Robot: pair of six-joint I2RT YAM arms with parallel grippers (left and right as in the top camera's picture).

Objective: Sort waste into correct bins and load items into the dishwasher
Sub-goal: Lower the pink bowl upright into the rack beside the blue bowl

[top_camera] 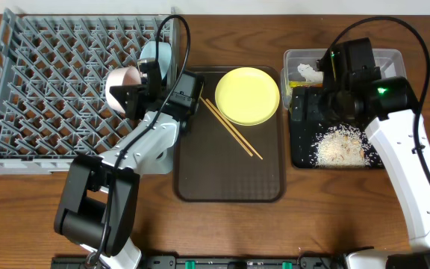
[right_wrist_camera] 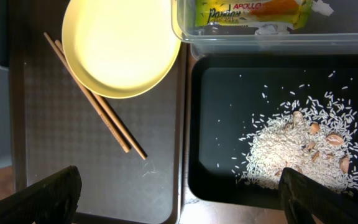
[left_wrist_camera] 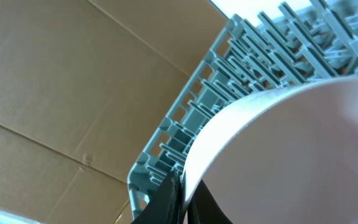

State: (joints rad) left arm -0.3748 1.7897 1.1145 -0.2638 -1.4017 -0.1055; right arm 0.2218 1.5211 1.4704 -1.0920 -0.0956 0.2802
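**Left tool.** In the overhead view the left tool is closed on the rim of the white bowl. It holds the bowl on edge above the right part of the grey dish rack. Whether the bowl touches the pegs cannot be told. The left wrist view adds the detail of the grip: a dark finger lies against the bowl's rim, with the rack's pegs behind it. That view shows nothing else of the worktop.

**Right tool.** The overhead view shows only the right arm's wrist body, above the near end of the clear tub and the far end of the black tray. The jaws are hidden there. The right wrist view shows the right tool fully spread, with one fingertip at each lower corner and nothing between them.

**Items.**
- The light-blue bowl stands on edge in the rack at its right side, in the overhead view only.
- The yellow plate and the chopsticks lie on the brown serving tray. The chopsticks are just beside the plate.
- The rice scraps are heaped in the black tray.
- The snack wrapper lies in the tub and is legible only from the right wrist.
- The tissue shows in the tub from overhead.
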